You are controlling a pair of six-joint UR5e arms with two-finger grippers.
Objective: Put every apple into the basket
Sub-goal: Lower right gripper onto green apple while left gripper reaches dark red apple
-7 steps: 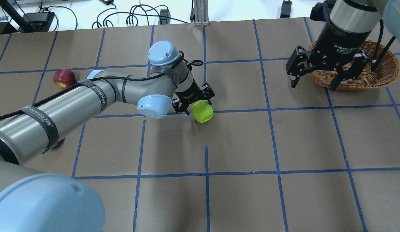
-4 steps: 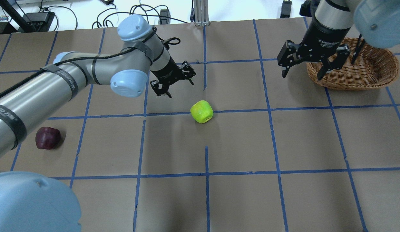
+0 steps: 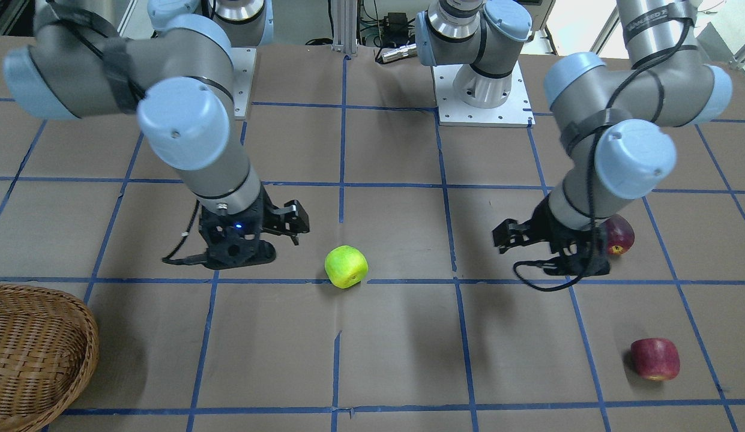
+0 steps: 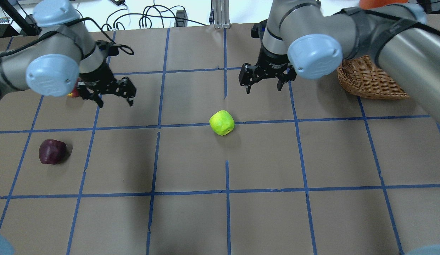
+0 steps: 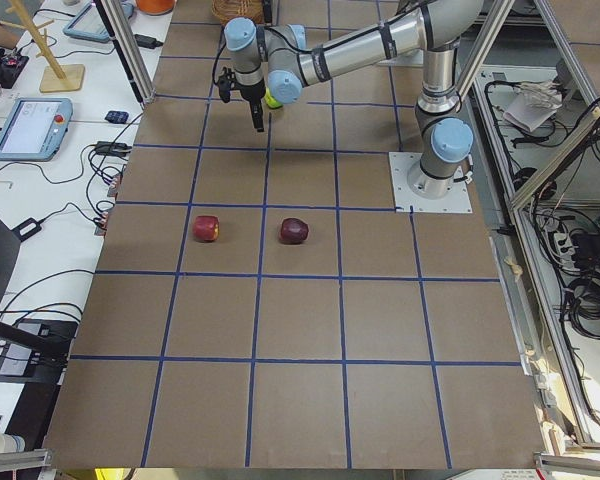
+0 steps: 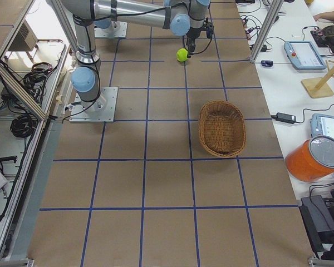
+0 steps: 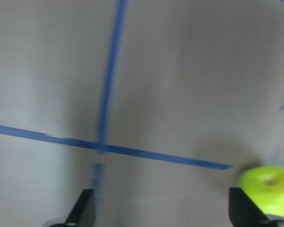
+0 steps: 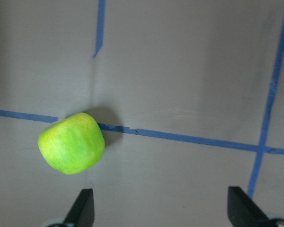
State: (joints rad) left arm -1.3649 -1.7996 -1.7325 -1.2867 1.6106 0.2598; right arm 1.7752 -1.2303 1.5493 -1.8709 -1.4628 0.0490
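Observation:
The yellow-green apple point(image 4: 222, 122) lies on a blue tape line mid-table; it also shows in the front view point(image 3: 346, 267) and in both wrist views point(image 8: 72, 143) point(image 7: 267, 189). The maroon apple point(image 4: 52, 151) lies at the left, nearer the robot. The red apple point(image 3: 655, 359) lies farther out; overhead it is mostly hidden behind my left arm. My left gripper point(image 4: 113, 95) is open and empty above the table, well left of the green apple. My right gripper point(image 4: 264, 81) is open and empty, just beyond and to the right of the green apple. The wicker basket point(image 4: 368, 79) stands at the far right.
Brown paper with a blue tape grid covers the table point(image 4: 227, 212). My right arm hangs in front of the basket's far and right sides overhead. Cables and power bricks lie past the far edge point(image 4: 145, 17).
My left gripper has drawn back from the green apple and swung far to the left. My right gripper has moved from the basket leftward, close to the green apple. The green apple has not moved.

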